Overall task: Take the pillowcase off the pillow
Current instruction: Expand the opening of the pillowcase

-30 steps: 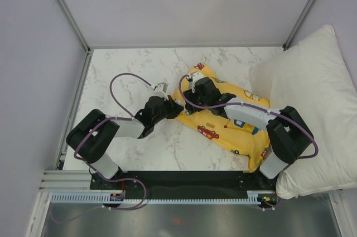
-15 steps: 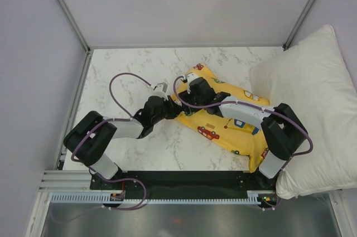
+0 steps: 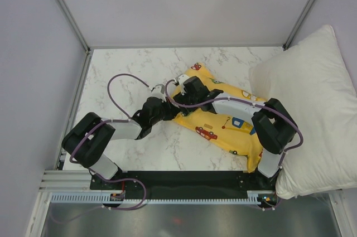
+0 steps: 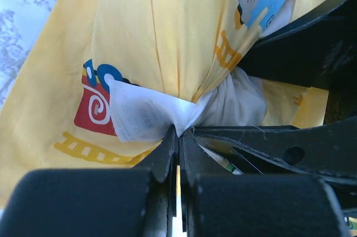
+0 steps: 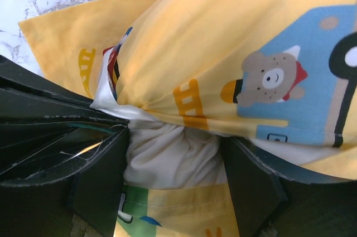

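Note:
The yellow pillowcase [image 3: 231, 122] with cartoon vehicles lies slantwise on the marble table, the pillow inside it. My left gripper [image 3: 167, 105] is at its left end. In the left wrist view this gripper [image 4: 178, 131] is shut on a white fold of the pillowcase [image 4: 142, 115] at the case's mouth. My right gripper [image 3: 179, 96] reaches across the case to the same end. Its jaws [image 5: 175, 146] stand wide open, one finger [image 5: 100, 178] on each side of a bunched cream corner of the pillow [image 5: 170, 161] that pokes out of the pillowcase [image 5: 223, 53].
A much larger white pillow [image 3: 312, 97] leans at the right edge, against the right arm's base. Marble table [image 3: 128, 64] shows left of and behind the case. Grey walls with metal posts close in the back and both sides.
The right arm has swung left, bringing its gripper nearer the case's left end, and its jaws have widened. The left gripper has stayed shut on the fold and hardly moved.

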You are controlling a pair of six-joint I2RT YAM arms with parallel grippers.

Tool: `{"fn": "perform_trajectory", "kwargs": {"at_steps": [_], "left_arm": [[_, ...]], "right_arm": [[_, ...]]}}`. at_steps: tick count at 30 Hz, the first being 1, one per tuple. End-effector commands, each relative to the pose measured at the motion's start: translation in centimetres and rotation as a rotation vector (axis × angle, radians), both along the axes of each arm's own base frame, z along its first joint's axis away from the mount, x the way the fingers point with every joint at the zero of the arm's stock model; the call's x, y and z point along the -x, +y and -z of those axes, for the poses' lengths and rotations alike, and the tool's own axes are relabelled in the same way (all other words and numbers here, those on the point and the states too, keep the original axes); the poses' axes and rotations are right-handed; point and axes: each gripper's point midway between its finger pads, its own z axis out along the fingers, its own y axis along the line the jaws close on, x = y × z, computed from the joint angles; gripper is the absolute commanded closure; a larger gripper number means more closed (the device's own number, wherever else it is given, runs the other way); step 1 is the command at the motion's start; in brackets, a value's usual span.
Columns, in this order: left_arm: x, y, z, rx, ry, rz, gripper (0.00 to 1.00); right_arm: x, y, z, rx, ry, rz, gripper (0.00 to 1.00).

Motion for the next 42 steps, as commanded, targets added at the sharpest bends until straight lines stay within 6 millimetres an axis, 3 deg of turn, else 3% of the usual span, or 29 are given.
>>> {"fn": "perform_trajectory", "kwargs": {"at_steps": [1,4,6,7,8,9,10,15,20,31,37,42], "left_arm": [[2.2,-1.3,-0.7,0.015,0.005,0.114,0.98],[2.3,-1.1,-0.5,0.008,0.004,0.112,0.98],[2.2,-1.0,-0.3,0.002,0.005,0.104,0.98],[2.3,-0.9,0.0,-0.002,0.009,0.105,0.98],[2.3,-0.8,0.4,-0.008,0.016,0.103,0.98],[2.3,-0.8,0.6,-0.009,0.017,0.103,0.98],[2.3,-0.7,0.7,-0.012,0.019,0.098,0.98],[1.5,1.5,2.6,-0.094,0.070,-0.001,0.98],[-0.2,5.3,4.7,-0.208,0.118,-0.167,0.98],[-3.5,10.4,4.9,-0.316,0.135,-0.359,0.98],[-3.7,11.9,5.3,-0.361,0.151,-0.386,0.98],[-3.9,11.9,6.4,-0.395,0.178,-0.378,0.98]], "right_arm": [[0.4,-0.5,5.2,0.125,0.060,-0.050,0.25],[0.7,-0.8,7.5,0.162,0.102,-0.049,0.29],[0.7,-1.0,8.4,0.176,0.118,-0.037,0.41],[1.0,-1.3,9.4,0.195,0.134,-0.035,0.59],[0.9,-1.5,9.9,0.205,0.140,-0.023,0.68],[1.0,-1.7,10.6,0.215,0.150,-0.012,0.88],[1.0,-2.0,10.8,0.232,0.146,-0.002,0.99],[1.6,-4.4,11.2,0.262,0.155,0.134,1.00],[3.1,-5.9,10.8,0.272,0.175,0.192,1.00],[5.7,-7.3,9.1,0.220,0.208,0.226,1.00],[5.7,-7.0,8.3,0.189,0.206,0.237,1.00],[5.9,-6.9,8.7,0.188,0.219,0.232,1.00]]}}
